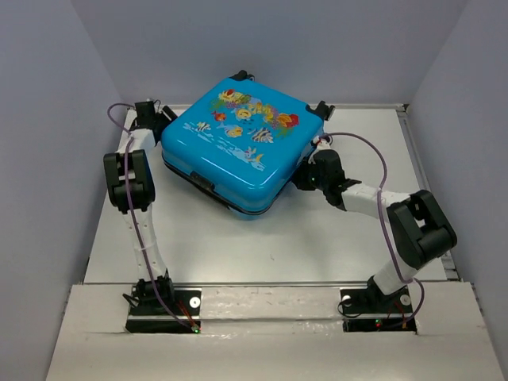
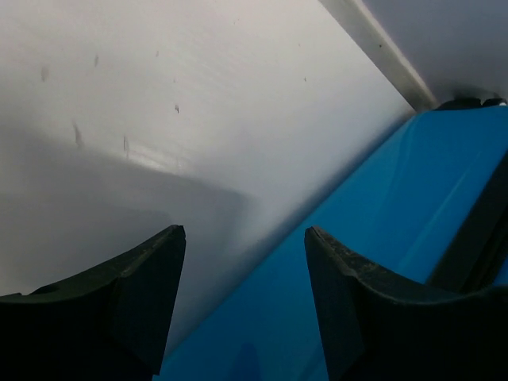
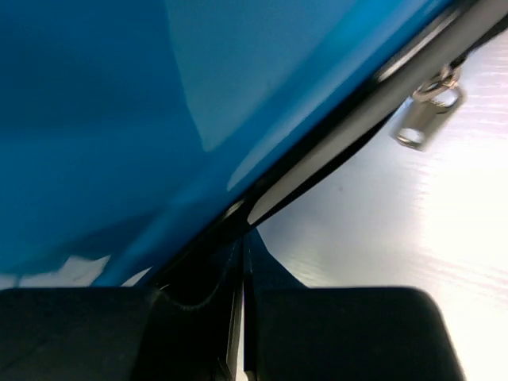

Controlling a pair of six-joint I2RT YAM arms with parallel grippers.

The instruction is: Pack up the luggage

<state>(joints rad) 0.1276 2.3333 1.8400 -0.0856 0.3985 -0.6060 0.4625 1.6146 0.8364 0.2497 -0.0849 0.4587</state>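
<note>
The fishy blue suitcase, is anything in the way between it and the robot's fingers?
Nothing visible is. The left gripper, fingers open, sits right beside the luggage, with only bare table next to it. The right gripper, fingers shut, is right at the black zipper seam.

A smooth pale-grey table [image 1: 317, 238] stands boxed in by plain lavender-grey walls [image 1: 278, 40] at the back and both sides. A thin silver metal strip [image 1: 369, 105] edges its far side. Soft, even light leaves a faint sheen on the surface.
</note>
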